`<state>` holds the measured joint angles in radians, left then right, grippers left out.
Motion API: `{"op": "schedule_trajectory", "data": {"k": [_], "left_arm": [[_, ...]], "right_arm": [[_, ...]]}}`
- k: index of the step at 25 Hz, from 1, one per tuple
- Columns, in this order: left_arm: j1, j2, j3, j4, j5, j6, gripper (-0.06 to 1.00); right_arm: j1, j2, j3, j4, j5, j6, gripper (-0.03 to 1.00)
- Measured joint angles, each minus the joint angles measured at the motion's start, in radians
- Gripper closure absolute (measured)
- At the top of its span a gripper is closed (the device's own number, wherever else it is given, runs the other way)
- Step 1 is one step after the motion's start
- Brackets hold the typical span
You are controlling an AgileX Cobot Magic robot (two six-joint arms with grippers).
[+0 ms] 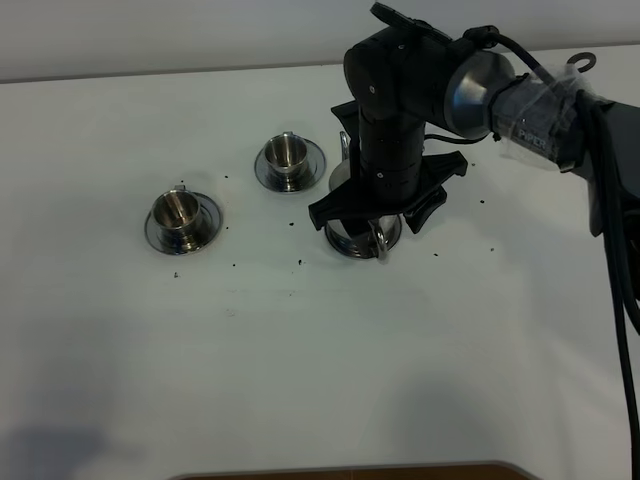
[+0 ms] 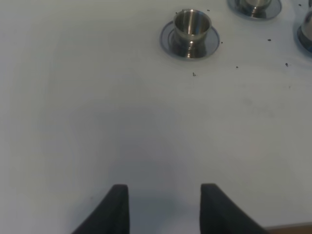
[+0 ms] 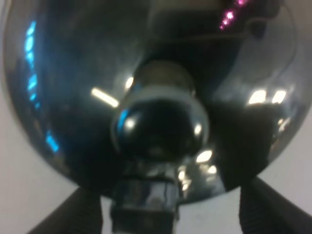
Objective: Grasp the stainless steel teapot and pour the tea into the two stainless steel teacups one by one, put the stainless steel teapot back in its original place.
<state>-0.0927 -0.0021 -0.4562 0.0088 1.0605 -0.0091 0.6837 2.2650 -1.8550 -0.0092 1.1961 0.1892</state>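
Note:
The stainless steel teapot stands right of centre on the white table, mostly hidden under my right arm. Its loop handle points toward the front. A shiny rim shows at its base. My right gripper hangs over the pot, open, one finger on each side. In the right wrist view the knobbed lid fills the picture between the dark fingers. The two stainless steel teacups sit on saucers to the left. My left gripper is open over bare table, with one cup far ahead.
Small dark specks lie scattered around the cups and pot. The right arm's cables run down the right side. The table's front edge shows at the bottom. A second cup's saucer and the pot's edge appear in the left wrist view.

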Motion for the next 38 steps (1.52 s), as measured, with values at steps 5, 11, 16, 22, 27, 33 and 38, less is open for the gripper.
{"op": "schedule_trajectory", "data": {"k": [5,11,16,22,27,33,38], "left_arm": [[0.000,0.000,0.000,0.000,0.000,0.000,0.55],[0.000,0.000,0.000,0.000,0.000,0.000,0.55],[0.000,0.000,0.000,0.000,0.000,0.000,0.55],[0.000,0.000,0.000,0.000,0.000,0.000,0.55],[0.000,0.000,0.000,0.000,0.000,0.000,0.55],[0.000,0.000,0.000,0.000,0.000,0.000,0.55],[0.000,0.000,0.000,0.000,0.000,0.000,0.55]], "right_arm": [[0.000,0.003,0.000,-0.005,-0.022,0.001,0.38],[0.000,0.030,0.000,-0.009,-0.027,0.004,0.38],[0.000,0.030,0.000,-0.022,-0.029,0.012,0.38],[0.000,0.030,0.000,-0.025,-0.026,0.019,0.46],[0.000,0.030,0.000,-0.025,-0.019,0.019,0.58],[0.000,0.030,0.000,-0.025,-0.019,0.019,0.75],[0.000,0.030,0.000,-0.025,-0.013,0.019,0.77]]}}
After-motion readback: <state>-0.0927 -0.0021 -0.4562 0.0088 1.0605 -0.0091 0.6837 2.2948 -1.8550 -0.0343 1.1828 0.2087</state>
